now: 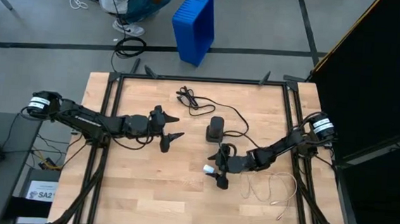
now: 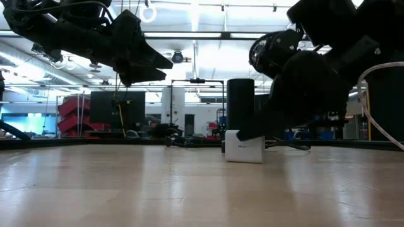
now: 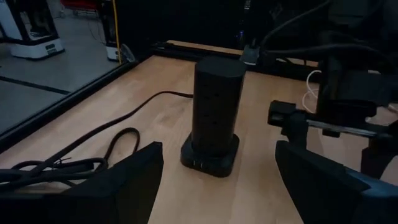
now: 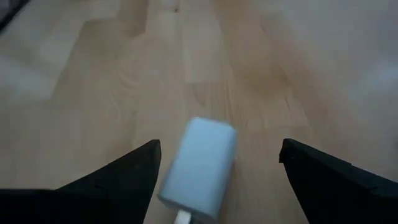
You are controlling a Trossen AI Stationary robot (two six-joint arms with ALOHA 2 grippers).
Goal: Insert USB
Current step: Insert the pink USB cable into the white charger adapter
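White charger [image 4: 200,163] lies flat on the tabletop [image 1: 144,200], just in front of the power tower [image 1: 216,129], a bit toward the near edge. Its cable end points back at the right wrist, so its long axis runs roughly along the right gripper's [image 1: 218,175] reach line. Right fingers are spread wide, 1 on each side of the charger, not touching it; nothing held. Right arm is clearly the nearer one. Left gripper [image 1: 170,129] hovers above the tabletop left of the tower, fingers open and empty, facing the tower's base ports [image 3: 207,165]. Key relation: charger sits between the right fingers, so my read is that a straight drop and close should grab it across its short width. Tower's black cord [image 1: 190,97] trails to the far side; a loose white cable [image 1: 272,190] lies under the right arm.
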